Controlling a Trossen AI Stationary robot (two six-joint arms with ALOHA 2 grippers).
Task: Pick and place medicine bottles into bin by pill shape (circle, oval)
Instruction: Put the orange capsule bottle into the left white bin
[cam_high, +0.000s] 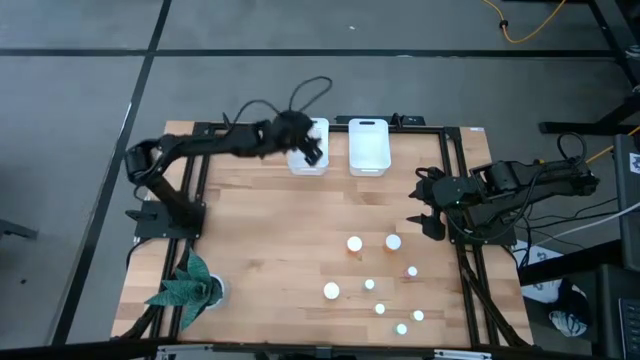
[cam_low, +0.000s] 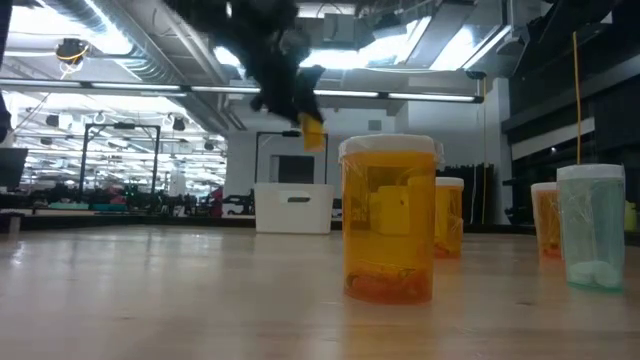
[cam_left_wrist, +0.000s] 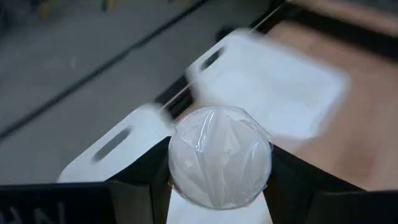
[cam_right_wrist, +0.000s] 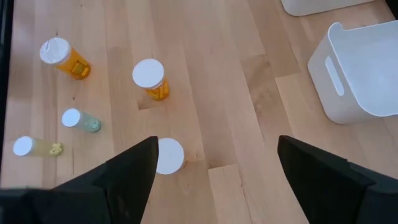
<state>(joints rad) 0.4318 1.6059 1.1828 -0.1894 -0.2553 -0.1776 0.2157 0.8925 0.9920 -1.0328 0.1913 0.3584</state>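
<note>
My left gripper is over the left white bin at the table's far edge, shut on an orange medicine bottle with a white cap. The right white bin stands beside it. My right gripper is open and empty near the table's right edge. Several white-capped bottles stand on their bases on the wood at the near right, among them two orange ones and smaller pale ones. The right wrist view shows some of them, all standing on their bases. My left gripper pinches the bottle between its two fingers, which sit on opposite sides of the bottle beside the cap's rim. The bottle is lifted clear above the left bin, and its orange body shows below the fingers in the low view.
A green plant-like ornament stands at the table's near left corner. A black frame borders the wooden top. Bare wood lies between the bins and the bottles.
</note>
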